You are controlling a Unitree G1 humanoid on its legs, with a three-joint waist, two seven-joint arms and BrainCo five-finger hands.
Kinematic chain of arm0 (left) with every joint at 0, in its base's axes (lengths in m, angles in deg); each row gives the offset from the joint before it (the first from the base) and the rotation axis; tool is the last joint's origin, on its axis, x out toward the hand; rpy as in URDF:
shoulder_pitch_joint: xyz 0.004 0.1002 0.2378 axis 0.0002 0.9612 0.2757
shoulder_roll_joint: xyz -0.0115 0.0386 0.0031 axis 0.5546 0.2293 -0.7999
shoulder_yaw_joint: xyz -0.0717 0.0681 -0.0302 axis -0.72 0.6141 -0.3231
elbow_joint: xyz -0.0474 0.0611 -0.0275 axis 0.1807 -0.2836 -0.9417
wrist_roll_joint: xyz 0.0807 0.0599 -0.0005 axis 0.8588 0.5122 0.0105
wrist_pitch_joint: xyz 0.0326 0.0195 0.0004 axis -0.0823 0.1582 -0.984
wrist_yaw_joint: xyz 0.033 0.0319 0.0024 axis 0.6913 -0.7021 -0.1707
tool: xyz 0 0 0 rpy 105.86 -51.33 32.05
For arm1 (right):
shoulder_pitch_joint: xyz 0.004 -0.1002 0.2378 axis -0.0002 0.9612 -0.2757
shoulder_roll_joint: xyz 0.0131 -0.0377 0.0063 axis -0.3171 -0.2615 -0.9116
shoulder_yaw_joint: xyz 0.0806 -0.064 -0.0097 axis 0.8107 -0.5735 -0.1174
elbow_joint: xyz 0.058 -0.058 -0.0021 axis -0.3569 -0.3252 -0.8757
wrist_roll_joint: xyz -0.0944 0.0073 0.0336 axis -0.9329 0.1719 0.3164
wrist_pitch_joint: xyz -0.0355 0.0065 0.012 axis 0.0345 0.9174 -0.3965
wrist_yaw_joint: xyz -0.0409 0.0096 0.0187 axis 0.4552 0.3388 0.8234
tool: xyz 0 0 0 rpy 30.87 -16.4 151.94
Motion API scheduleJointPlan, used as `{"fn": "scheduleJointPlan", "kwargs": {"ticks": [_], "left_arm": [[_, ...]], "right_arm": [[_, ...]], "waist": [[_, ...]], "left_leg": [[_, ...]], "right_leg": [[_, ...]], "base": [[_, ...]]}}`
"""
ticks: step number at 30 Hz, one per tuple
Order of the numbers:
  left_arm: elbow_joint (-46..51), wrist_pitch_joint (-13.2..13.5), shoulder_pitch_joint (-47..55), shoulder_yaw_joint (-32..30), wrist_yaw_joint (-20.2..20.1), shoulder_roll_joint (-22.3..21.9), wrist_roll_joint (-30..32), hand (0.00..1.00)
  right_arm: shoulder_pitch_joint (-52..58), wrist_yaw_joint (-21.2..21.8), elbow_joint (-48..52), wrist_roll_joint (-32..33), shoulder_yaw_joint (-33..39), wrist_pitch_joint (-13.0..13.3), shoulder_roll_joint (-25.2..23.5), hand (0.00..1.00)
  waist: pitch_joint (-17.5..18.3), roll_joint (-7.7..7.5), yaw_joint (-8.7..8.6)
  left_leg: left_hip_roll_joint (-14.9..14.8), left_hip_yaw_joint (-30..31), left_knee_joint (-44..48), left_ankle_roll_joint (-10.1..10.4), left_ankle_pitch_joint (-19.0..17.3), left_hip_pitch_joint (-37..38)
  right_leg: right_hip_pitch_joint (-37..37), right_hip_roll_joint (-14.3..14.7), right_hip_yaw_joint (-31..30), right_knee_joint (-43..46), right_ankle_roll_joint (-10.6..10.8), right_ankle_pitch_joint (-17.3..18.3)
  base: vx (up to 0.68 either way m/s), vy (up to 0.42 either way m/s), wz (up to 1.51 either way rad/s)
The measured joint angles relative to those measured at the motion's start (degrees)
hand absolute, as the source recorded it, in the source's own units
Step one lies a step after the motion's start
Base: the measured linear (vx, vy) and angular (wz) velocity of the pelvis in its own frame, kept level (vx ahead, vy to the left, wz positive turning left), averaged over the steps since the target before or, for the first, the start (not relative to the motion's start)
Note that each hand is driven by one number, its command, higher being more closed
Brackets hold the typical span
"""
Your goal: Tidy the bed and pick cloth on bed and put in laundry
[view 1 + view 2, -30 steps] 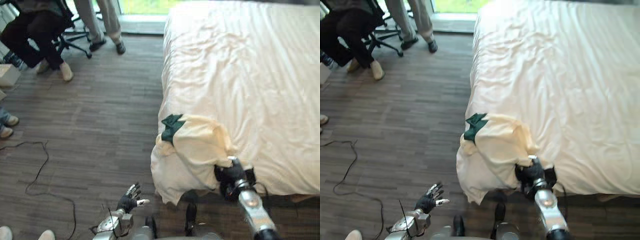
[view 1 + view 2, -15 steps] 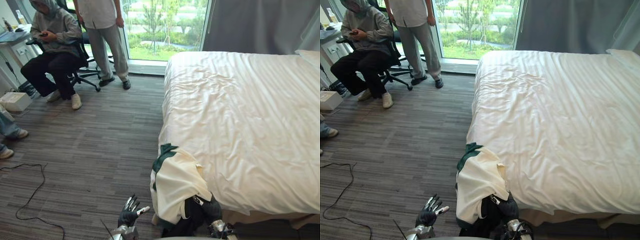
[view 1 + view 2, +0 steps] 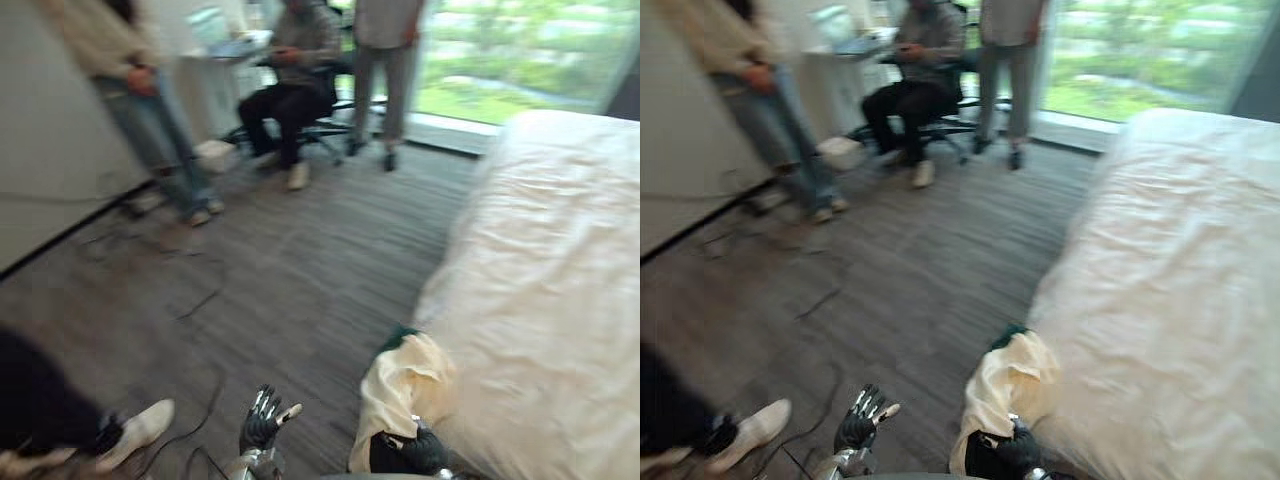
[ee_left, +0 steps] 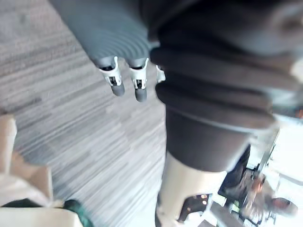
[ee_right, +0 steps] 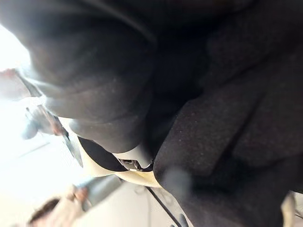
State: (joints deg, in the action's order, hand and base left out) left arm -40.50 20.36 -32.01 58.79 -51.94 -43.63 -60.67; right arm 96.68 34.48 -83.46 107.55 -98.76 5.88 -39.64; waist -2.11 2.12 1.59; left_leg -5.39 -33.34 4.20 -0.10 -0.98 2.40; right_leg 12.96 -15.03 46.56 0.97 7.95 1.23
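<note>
Clearly the right hand (image 3: 420,452) is the busy one: its dark cover sits low against the bunched cream cloth (image 3: 403,382), at the near corner of the bed (image 3: 540,280). It is clenched on the fabric, not only pressed into it. Cloth covers some of the working part, and its own wrist view gives mostly dark folds.

The cloth hangs off the bed's edge, touching its side, with a green trim (image 3: 398,338) at the top of the heap. It looks light and limp, so it should sag and trail from any hold. A full gathered bunch near the middle would carry it better than a thin hem, which could slip free. It is not fragile, but the pale bedding just beside it could be caught up with it.

The left hand (image 3: 265,420) is released, spread over the grey floor (image 3: 300,260) and holding nothing, near the cloth but apart from it.

The cloth's lower part is cut off at the frame edge — how far it drops is unclear. Where the laundry stands I cannot tell. Most people wait well away, but one is close by on my left.
</note>
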Motion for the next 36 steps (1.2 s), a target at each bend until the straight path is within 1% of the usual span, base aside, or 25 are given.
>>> {"fn": "scheduleJointPlan", "kwargs": {"ticks": [1, 4, 6, 7, 8, 9, 10, 11, 12, 13, 15, 16, 18, 20, 21, 22, 23, 24, 25, 26, 28, 29, 30, 32, 36], "left_arm": [[-1.22, -0.81, -0.46, 0.30, -0.87, 1.57, 0.20, 0.00], [-1.87, -1.72, -1.85, 3.83, -1.51, 2.41, 1.25, 0.00], [-2.98, -2.09, -3.13, 6.14, -2.61, 2.22, 2.48, 0.00], [-2.97, -2.11, -3.28, 8.02, -2.59, 2.31, 3.29, 0.00], [-2.70, -2.02, -3.46, 8.90, -2.65, 3.06, 4.58, 0.00], [-2.77, -1.82, -3.81, 9.25, -2.42, 3.53, 4.55, 0.00], [-3.08, -1.58, -4.32, 9.31, -2.03, 4.04, 4.45, 0.00], [-3.99, -1.10, -5.51, 9.32, -1.37, 5.04, 4.32, 0.00], [-5.50, -0.79, -6.82, 9.33, -0.84, 6.38, 3.62, 0.00], [-5.87, -0.82, -7.05, 9.38, -0.83, 6.75, 3.24, 0.00], [-6.26, -0.91, -6.87, 9.44, -0.87, 7.83, 1.96, 0.00], [-6.33, -0.91, -6.85, 9.51, -0.89, 7.97, 1.92, 0.00], [-6.93, -0.79, -6.88, 10.53, -0.95, 8.31, 1.87, 0.00], [-7.97, -0.48, -7.10, 11.85, -1.04, 8.64, 1.83, 0.00], [-8.00, 0.02, -7.12, 11.99, -1.07, 9.09, 1.80, 0.00], [-8.52, 0.13, -7.02, 12.21, -1.16, 9.69, 1.81, 0.00], [-9.75, 0.06, -7.44, 12.39, -0.92, 9.67, 1.75, 0.00], [-9.44, 0.13, -6.98, 12.40, -0.92, 9.37, 1.74, 0.00], [-8.93, 0.78, -6.81, 12.39, -1.00, 8.71, 1.69, 0.00], [-8.45, 1.06, -6.88, 12.39, -1.21, 8.19, 1.31, 0.00], [-7.74, 1.17, -6.94, 12.27, -1.67, 7.61, 0.57, 0.00], [-7.19, 1.11, -6.74, 12.19, -2.95, 7.52, 0.46, 0.00], [-7.02, 1.08, -6.54, 11.68, -3.67, 7.44, 0.44, 0.00], [-6.61, 0.88, -5.81, 10.76, -4.30, 7.42, 0.43, 0.00], [-5.31, 0.39, -4.87, 10.61, -4.94, 7.79, 0.10, 0.00]], "right_arm": [[-1.66, 0.72, -0.86, 0.00, 1.15, 0.04, -0.49, 1.00], [-2.30, 1.41, -1.16, 0.01, 2.04, 0.12, 0.11, 1.00], [-2.55, 1.40, -1.54, 0.03, 2.03, 0.14, 1.24, 1.00], [-2.56, 1.39, -1.68, 0.01, 2.01, 0.14, 1.73, 1.00], [-2.54, 0.73, -1.89, 0.21, 1.71, 0.24, 1.77, 1.00], [-2.33, 0.12, -2.77, 0.22, 1.39, 0.55, 1.93, 1.00], [-2.71, -0.13, -3.61, 0.21, 1.28, 0.72, 1.40, 1.00], [-2.82, -0.76, -3.65, 0.26, 0.57, 1.18, 0.92, 1.00], [-2.40, -1.51, -3.57, 0.51, -0.94, 2.18, 0.44, 1.00], [-2.18, -1.52, -3.57, 0.51, -1.17, 2.56, 0.34, 1.00], [-1.04, -2.28, -3.57, 0.53, -1.27, 3.30, 0.19, 1.00], [-0.92, -2.40, -3.57, 0.54, -1.26, 3.44, 0.22, 1.00], [-0.40, -2.49, -3.58, 0.59, -1.10, 4.11, 0.29, 1.00], [-0.08, -2.20, -3.58, 0.68, -1.13, 5.16, 0.22, 1.00], [0.24, -1.91, -3.58, 0.78, -1.23, 5.61, 0.14, 1.00], [0.51, -2.05, -3.59, 1.51, -1.62, 5.61, 0.17, 1.00], [0.42, -2.01, -4.44, 2.56, -2.19, 5.57, 0.30, 1.00], [0.32, -1.92, -4.61, 2.77, -2.20, 5.59, 0.71, 1.00], [-0.78, -1.37, -5.16, 3.04, -2.07, 5.62, 1.22, 1.00], [-1.01, -1.04, -5.21, 3.18, -2.07, 5.70, 1.64, 1.00], [-1.01, -1.09, -5.39, 3.22, -2.02, 5.70, 2.20, 1.00], [-1.49, -1.53, -5.39, 3.23, -1.70, 5.69, 2.38, 1.00], [-1.96, -1.54, -5.37, 3.22, -1.53, 5.69, 2.28, 1.00], [-2.88, -1.48, -5.14, 3.25, -0.77, 5.78, 1.50, 1.00], [-3.28, -2.20, -5.18, 3.89, -0.64, 4.76, 0.50, 1.00]], "waist": [[-0.99, -1.43, -0.20], [-2.14, -1.77, -0.71], [-3.40, -2.22, -0.28], [-4.99, -2.70, -0.49], [-6.13, -3.01, -0.58], [-6.31, -2.63, -0.75], [-6.64, -2.10, -0.81], [-7.14, -2.73, -0.84], [-8.46, -2.16, -0.96], [-8.54, -2.24, -0.92], [-8.72, -2.22, -0.89], [-8.71, -2.22, -0.97], [-8.52, -1.88, -1.13], [-8.51, -2.03, -1.72], [-8.47, -2.85, -2.35], [-7.98, -4.31, -2.53], [-7.80, -3.52, -2.38], [-7.45, -3.29, -2.28], [-7.18, -1.87, -2.49], [-6.99, -1.35, -2.72], [-6.84, -1.00, -3.21], [-6.69, -0.43, -3.30], [-6.44, -0.22, -2.35], [-5.90, -1.92, -1.04], [-5.47, -2.50, -1.01]], "left_leg": [[1.51, -2.06, 1.56, -2.15, 0.53, -1.02], [2.53, -5.04, 1.73, -4.57, -0.73, -1.64], [4.63, -0.38, -0.55, -4.68, -0.74, -1.09], [6.58, 2.77, -2.56, -5.48, -0.27, 0.48], [8.55, 7.44, -4.41, -5.89, -0.09, 1.84], [9.36, 10.66, -5.30, -6.26, 0.10, 2.08], [9.61, 13.11, -5.25, -6.33, 0.22, 1.65], [9.61, 16.42, -5.13, -6.58, 0.39, 1.29], [9.95, 21.58, -5.12, -6.37, 0.73, 1.07], [10.16, 23.58, -5.15, -6.32, 1.04, 1.24], [11.35, 31.95, -5.33, -6.31, 2.50, 2.36], [11.52, 33.77, -5.34, -6.07, 2.69, 2.35], [11.83, 40.48, -5.72, -5.42, 3.06, 2.28], [11.70, 42.37, -6.09, -6.80, 1.85, 1.96], [11.72, 39.17, -4.89, -6.69, 0.32, 1.54], [11.72, 35.07, -3.19, -6.57, -0.48, 1.41], [11.99, 34.92, -0.97, -5.99, -1.14, 1.67], [11.91, 34.44, 0.63, -5.04, -2.52, 0.84], [9.56, 29.30, 5.81, -4.32, -7.15, -1.50], [7.01, 23.65, 9.43, -2.94, -8.34, -3.58], [4.51, 15.84, 12.73, -2.97, -8.80, -5.86], [3.81, 11.54, 12.86, -4.42, -8.89, -6.19], [4.82, 12.66, 12.28, -4.08, -8.24, -5.85], [8.86, 15.68, 6.48, -4.60, -4.95, -3.55], [12.67, 20.45, -4.60, -4.33, 1.23, 1.17]], "right_leg": [[1.59, -1.79, 2.82, 1.18, 0.09, 0.08], [3.27, -4.11, 6.57, 8.43, 0.97, 1.47], [3.94, -7.40, 8.56, 17.28, 1.15, 2.45], [3.71, -11.53, 8.21, 26.16, 0.69, 2.19], [2.33, -15.60, 5.78, 36.03, -5.66, -0.03], [-0.46, -16.89, 1.15, 41.86, -9.12, -0.51], [-2.85, -15.75, -3.58, 44.15, -7.36, 3.34], [-5.52, -12.39, -9.50, 44.81, -5.31, 7.45], [-8.38, -7.00, -15.94, 42.67, -2.91, 11.62], [-8.67, -5.50, -16.88, 41.11, -2.61, 12.55], [-9.30, 0.58, -21.72, 30.34, -2.44, 14.98], [-9.43, 1.97, -23.30, 27.84, -2.45, 14.98], [-11.06, 7.32, -31.14, 19.65, -2.59, 14.90], [-12.72, 10.45, -39.67, 14.37, -3.98, 13.84], [-12.22, 10.35, -42.90, 11.25, -4.88, 12.37], [-10.78, 9.33, -43.57, 9.79, -4.81, 7.93], [-8.67, 8.52, -41.24, 9.87, -4.02, 5.71], [-7.78, 8.18, -39.42, 9.41, -3.96, 5.77], [-5.35, 7.74, -34.99, 7.79, -3.84, 5.93], [-3.62, 7.41, -30.97, 6.58, -3.61, 6.07], [-1.38, 6.77, -25.32, 6.33, -2.89, 6.74], [-0.44, 6.54, -21.86, 7.61, -2.62, 7.59], [-0.33, 5.80, -20.88, 8.76, -2.27, 8.39], [0.15, 4.06, -18.84, 9.97, -2.16, 9.34], [1.44, 2.81, -16.36, 11.29, -2.28, 9.24]], "base": [[-0.04, 0.226, 1.16], [-0.03, 0.187, 1.53], [0.02, 0.132, 1.60], [0.05, 0.099, 1.68], [0.09, 0.112, 1.87], [0.10, 0.080, 1.67], [0.10, 0.052, 1.52], [0.09, 0.025, 2.04], [0.10, 0.010, 1.97], [0.16, -0.011, 2.14], [0.20, -0.027, 1.90], [0.17, -0.042, 1.78], [0.14, -0.077, 1.68], [0.11, -0.069, 1.53], [0.11, -0.087, 1.36], [0.16, -0.118, 1.44], [0.16, -0.108, 1.08], [0.18, -0.092, 1.27], [0.17, -0.066, 1.47], [0.16, -0.051, 1.63], [0.08, 0.024, 1.66], [0.05, 0.081, 1.58], [0.09, 0.104, 1.26], [0.12, 0.054, 0.88], [0.03, -0.038, 0.78]]}}
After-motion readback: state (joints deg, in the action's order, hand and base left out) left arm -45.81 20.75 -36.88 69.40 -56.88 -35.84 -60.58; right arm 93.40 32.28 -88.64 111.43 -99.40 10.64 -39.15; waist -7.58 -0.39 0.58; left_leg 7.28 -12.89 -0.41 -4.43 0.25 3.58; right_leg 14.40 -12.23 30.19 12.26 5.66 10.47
